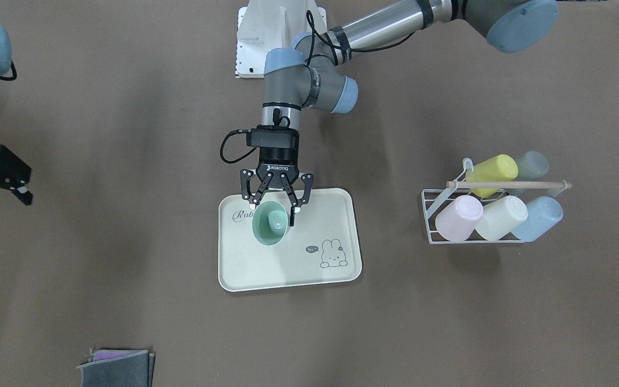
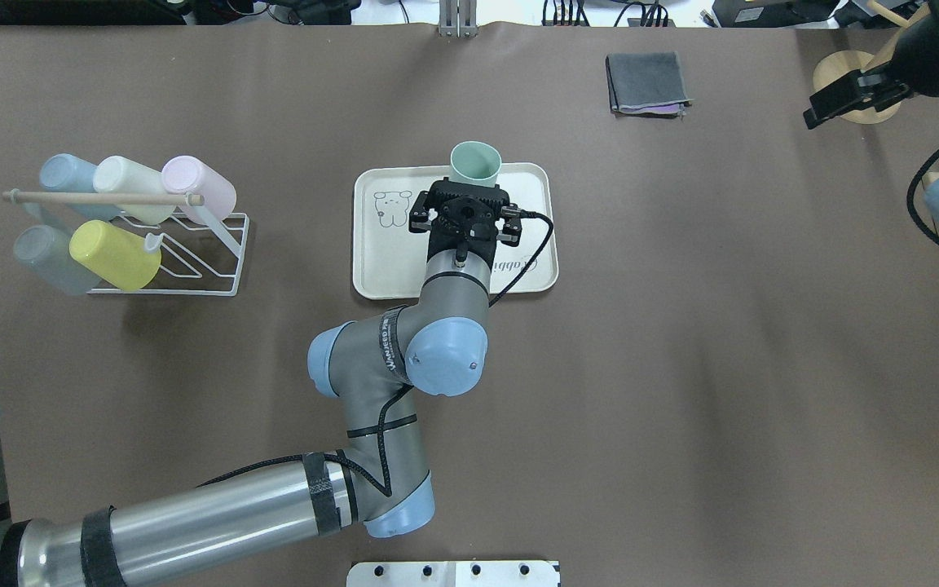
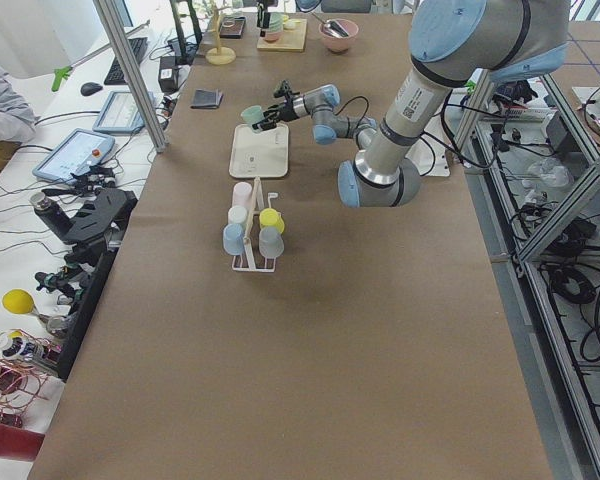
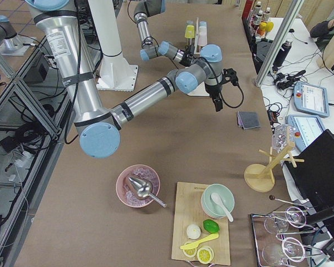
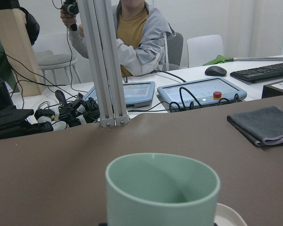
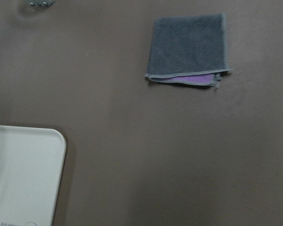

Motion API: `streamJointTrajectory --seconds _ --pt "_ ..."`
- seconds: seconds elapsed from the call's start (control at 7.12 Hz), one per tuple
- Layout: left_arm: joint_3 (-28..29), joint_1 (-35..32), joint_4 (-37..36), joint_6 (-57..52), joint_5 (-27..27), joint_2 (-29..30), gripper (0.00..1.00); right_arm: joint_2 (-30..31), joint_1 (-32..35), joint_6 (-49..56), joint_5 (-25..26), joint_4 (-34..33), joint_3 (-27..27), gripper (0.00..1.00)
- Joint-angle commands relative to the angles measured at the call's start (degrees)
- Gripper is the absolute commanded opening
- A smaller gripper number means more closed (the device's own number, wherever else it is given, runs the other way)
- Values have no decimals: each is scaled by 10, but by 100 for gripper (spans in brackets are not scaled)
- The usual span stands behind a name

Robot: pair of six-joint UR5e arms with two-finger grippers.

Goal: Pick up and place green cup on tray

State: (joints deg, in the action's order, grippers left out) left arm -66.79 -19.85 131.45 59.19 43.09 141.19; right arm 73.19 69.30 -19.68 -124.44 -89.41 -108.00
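Observation:
The mint-green cup (image 1: pixel 271 226) is held upright over the near-robot part of the cream tray (image 1: pixel 288 263), by the "Rabbit" script. My left gripper (image 1: pixel 272 208) reaches in level from the robot's side with a finger on each side of the cup's lower body, shut on it. The cup's base is clear of the tray. The left wrist view shows the cup's open rim (image 5: pixel 162 181) close up. The cup also shows in the overhead view (image 2: pixel 475 163). My right gripper (image 1: pixel 23 185) hangs off to the side, open and empty.
A white wire rack (image 2: pixel 217 261) with several pastel cups lying in it stands on my left side. A folded grey cloth (image 2: pixel 647 81) lies at the far edge, beyond the tray, and shows in the right wrist view (image 6: pixel 188 47). A wooden stand (image 2: pixel 840 73) is far right.

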Motion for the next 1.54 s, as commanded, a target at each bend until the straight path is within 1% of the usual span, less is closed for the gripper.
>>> streamJointTrajectory --seconds 0.0,0.14,0.28,0.42,0.56,0.7,0.84,0.98,1.12,1.26,1.4 --pt "25 1 8 41 -7 1 7 53 62 144 20 -120 -73 100" --pt "46 1 35 45 -11 1 7 112 93 149 7 -120 -96 100" --pt "74 0 64 45 -11 1 7 154 142 149 -20 -121 -88 100" --pt "88 0 65 45 -12 1 7 167 184 149 -26 -121 -65 100" --pt "90 0 68 46 -12 1 7 169 192 144 -29 -121 -32 100" --pt "92 0 76 46 -12 1 7 159 192 141 -34 -114 20 100" --pt "94 1 76 46 -12 1 7 149 191 134 -37 -115 31 100" --pt "93 1 83 55 -12 1 8 150 192 109 -51 -115 48 100" --pt "93 6 86 62 -12 -1 12 154 192 103 -82 -114 72 100" --pt "93 8 87 63 -12 -1 19 152 191 104 -85 -109 91 100" --pt "93 9 87 63 -12 -2 29 157 192 103 -85 -63 110 100"
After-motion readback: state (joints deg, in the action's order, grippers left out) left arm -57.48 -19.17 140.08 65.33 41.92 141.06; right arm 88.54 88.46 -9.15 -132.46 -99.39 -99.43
